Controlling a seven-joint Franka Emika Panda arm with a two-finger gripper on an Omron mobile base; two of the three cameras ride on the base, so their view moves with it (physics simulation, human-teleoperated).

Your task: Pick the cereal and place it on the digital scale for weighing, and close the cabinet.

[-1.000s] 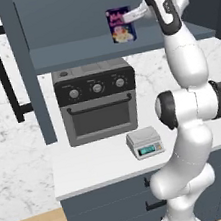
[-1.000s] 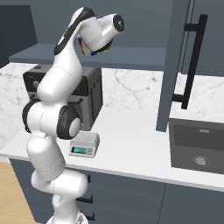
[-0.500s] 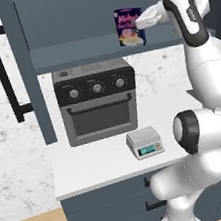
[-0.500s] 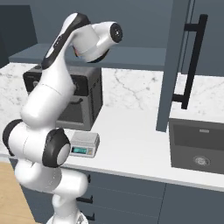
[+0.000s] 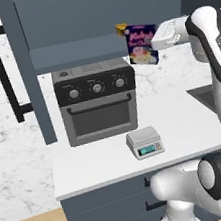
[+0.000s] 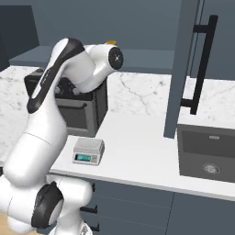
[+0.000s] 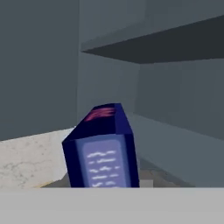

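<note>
Up high, hand (image 5: pixel 153 44) clamped on cereal (image 5: pixel 141 44) in left base view; box hidden behind arm in right base.

White arm (image 6: pixel 55 114) raised, digital scale (image 6: pixel 88 151) on counter (image 6: pixel 137 160), cabinet (image 6: pixel 183 69) door open

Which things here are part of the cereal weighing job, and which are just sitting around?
Part of the job:
- cereal, gripped by the gripper and out in front of the shelf
- digital scale, bare on the counter
- cabinet, door open

Just sitting around:
- toaster oven
- small yellow object on the shelf
- sink
- drawers
</note>
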